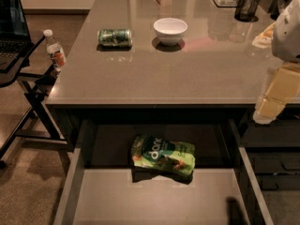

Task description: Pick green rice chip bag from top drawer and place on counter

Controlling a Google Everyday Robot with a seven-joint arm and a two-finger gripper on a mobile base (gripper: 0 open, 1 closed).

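Note:
The green rice chip bag (162, 155) lies flat in the open top drawer (159, 200), near its back, just under the counter's front edge. The counter (187, 74) is a glossy grey-beige worktop above the drawer. My gripper (268, 110) hangs at the right edge of the view, over the counter's front right corner. It is above and well to the right of the bag and holds nothing that I can see.
On the counter lie a green metal can (115, 37) on its side and a white bowl (170, 30). A black mesh cup (247, 6) stands at the back right. A water bottle (55, 49) and a laptop (13, 22) sit on a side stand at left. Dark narrow drawers (276, 163) are at right.

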